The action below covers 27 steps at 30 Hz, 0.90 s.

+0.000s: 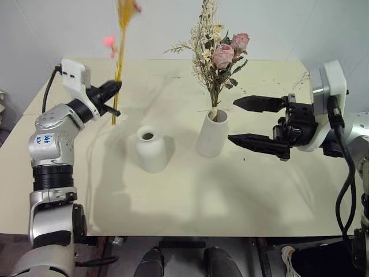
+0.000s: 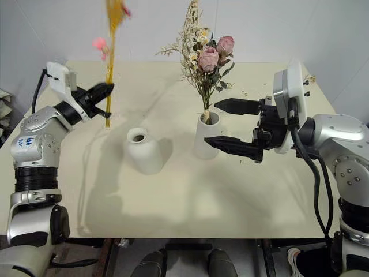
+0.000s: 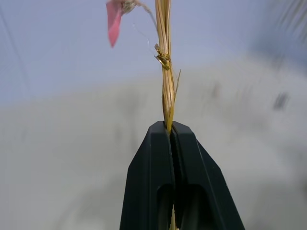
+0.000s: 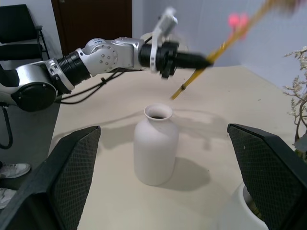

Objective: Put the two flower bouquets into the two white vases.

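While L gripper [image 1: 113, 92] jaws clamp straw bundle [image 1: 120, 57] upright, blossoms up, R gripper [image 1: 247, 120] jaws gape wide.

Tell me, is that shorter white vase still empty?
Empty. The shorter white vase shows only a dark open mouth; the straw bundle is pinched in the left gripper, up off the table.

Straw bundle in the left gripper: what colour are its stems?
Yellow-orange, on the straw bundle pinched in the left gripper; the left wrist view shows it best.
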Tool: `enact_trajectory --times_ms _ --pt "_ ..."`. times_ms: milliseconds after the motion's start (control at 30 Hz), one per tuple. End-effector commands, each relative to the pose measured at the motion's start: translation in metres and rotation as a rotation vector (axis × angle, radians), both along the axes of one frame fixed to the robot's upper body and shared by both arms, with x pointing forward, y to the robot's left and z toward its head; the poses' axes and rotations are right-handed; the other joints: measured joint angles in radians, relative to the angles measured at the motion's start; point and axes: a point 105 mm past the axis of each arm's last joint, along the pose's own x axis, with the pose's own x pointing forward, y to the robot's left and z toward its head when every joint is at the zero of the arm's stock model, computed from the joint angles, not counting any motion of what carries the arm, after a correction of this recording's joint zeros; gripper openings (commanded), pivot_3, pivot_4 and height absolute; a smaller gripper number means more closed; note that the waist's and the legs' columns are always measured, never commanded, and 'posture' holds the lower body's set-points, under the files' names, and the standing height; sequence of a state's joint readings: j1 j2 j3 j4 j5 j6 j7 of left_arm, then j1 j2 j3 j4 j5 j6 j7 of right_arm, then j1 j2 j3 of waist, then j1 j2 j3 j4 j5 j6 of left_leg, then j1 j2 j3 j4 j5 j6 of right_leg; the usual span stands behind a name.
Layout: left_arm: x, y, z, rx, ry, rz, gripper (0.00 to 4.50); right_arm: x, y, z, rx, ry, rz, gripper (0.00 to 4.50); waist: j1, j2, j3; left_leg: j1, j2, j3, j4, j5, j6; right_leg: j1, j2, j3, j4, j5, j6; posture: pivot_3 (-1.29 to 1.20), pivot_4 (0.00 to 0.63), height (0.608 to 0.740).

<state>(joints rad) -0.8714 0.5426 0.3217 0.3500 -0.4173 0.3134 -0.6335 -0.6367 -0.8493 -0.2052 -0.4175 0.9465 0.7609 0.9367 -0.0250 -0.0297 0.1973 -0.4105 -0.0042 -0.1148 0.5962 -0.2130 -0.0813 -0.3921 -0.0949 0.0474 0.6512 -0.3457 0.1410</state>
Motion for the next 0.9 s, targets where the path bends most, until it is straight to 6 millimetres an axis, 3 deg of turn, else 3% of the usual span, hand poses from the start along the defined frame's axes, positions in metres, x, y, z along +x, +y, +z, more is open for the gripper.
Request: enact_trajectory --times_ms 33,133,467,900 --pt "-0.029 -0.004 0.054 -0.094 -0.278 -0.083 0.03 -0.007 -0.001 0.011 0.028 -0.074 -0.003 4.50 0.000 0.000 0.000 0.000 0.000 0.000 0.000 0.000 0.000 0.000 0.000 0.000 0.000 0.000 0.000 0.00 0.150 0.740" --pt "-0.045 -0.015 0.069 -0.170 -0.370 -0.219 0.03 -0.008 -0.001 0.011 0.034 -0.077 -0.008 4.50 0.000 0.000 0.000 0.000 0.000 0.000 0.001 0.000 0.000 0.001 0.000 0.000 0.000 0.000 0.001 0.00 0.150 0.740" --pt "-0.065 -0.057 0.049 -0.247 -0.278 -0.577 0.03 -0.011 0.002 0.007 0.054 -0.076 -0.018 4.50 -0.001 0.000 0.000 0.001 0.000 0.000 0.003 0.000 0.000 0.001 0.001 0.001 0.002 0.001 0.001 0.00 0.150 0.740" --pt "-0.066 -0.060 0.002 -0.216 -0.098 -0.588 0.03 -0.015 0.002 0.003 0.086 -0.065 -0.052 4.50 0.000 0.000 0.000 0.001 0.000 0.000 0.003 0.000 0.000 0.002 0.001 0.001 0.001 0.001 0.001 0.00 0.150 0.740"
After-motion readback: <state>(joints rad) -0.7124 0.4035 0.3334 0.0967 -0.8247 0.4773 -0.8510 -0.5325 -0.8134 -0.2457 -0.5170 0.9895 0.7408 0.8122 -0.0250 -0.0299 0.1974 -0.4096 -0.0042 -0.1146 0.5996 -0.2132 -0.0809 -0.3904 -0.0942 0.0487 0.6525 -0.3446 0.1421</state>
